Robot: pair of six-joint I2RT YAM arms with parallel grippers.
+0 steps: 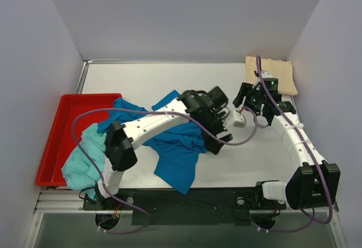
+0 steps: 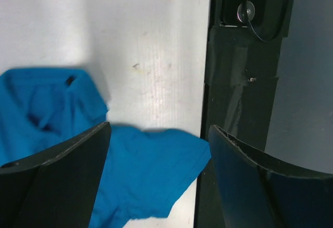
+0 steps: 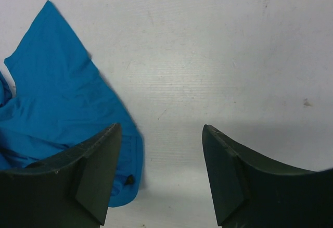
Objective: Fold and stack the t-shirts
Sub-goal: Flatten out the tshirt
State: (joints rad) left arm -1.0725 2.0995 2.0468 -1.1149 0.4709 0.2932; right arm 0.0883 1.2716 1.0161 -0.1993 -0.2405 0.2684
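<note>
The deep blue t-shirt (image 1: pixel 178 149) lies crumpled in the middle of the table, partly under my left arm. My left gripper (image 1: pixel 219 137) hangs open and empty above the shirt's right edge. In the left wrist view (image 2: pixel 159 129) a corner of the blue shirt (image 2: pixel 148 176) lies between the fingers, below them. My right gripper (image 1: pixel 245 102) is open and empty over bare table to the right of the blue shirt; in the right wrist view (image 3: pixel 161 127) the blue shirt (image 3: pixel 52 98) lies to the left. The teal t-shirt (image 1: pixel 85 157) hangs over the tray's near right edge. The cream t-shirt (image 1: pixel 274 73) lies flat at the back right.
A red plastic tray (image 1: pixel 65 123) stands at the left. A black rail (image 2: pixel 239 108) runs along the table's near edge. Grey walls close in the left, back and right sides. Purple cables loop over both arms.
</note>
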